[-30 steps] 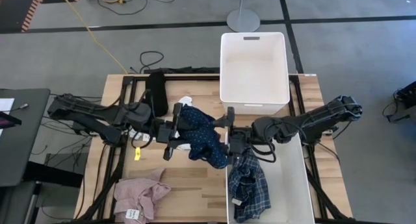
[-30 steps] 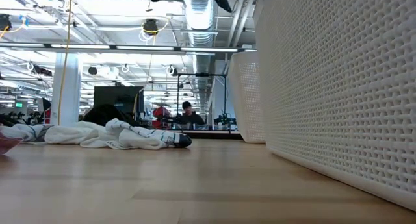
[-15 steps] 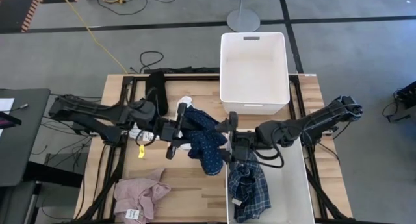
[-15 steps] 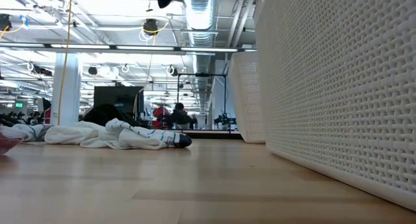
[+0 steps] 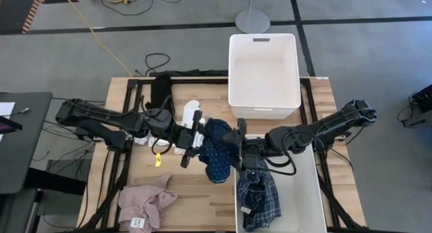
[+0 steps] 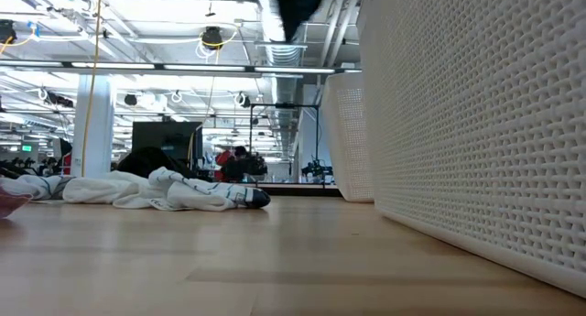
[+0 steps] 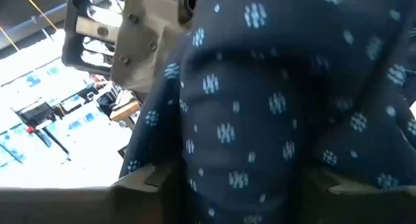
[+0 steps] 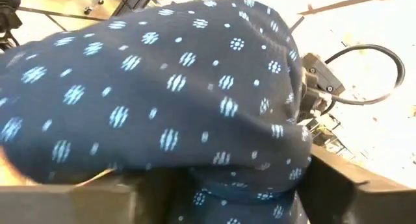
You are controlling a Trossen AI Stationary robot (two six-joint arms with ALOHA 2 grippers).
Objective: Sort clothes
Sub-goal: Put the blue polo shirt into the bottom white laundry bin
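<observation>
Wooden table [image 5: 196,192] at frame centre: left gripper [image 5: 194,136] suspends the navy dotted piece [image 5: 217,148], right gripper's jaws still open and closing around its other side, apparently for folding or binning

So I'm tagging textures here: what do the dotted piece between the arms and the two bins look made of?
The navy dotted piece looks like thin woven or knit cloth, matte: it drapes and folds limply. The bins look like moulded white plastic, smooth inside; the low view shows a fine perforated-looking wall.
</observation>
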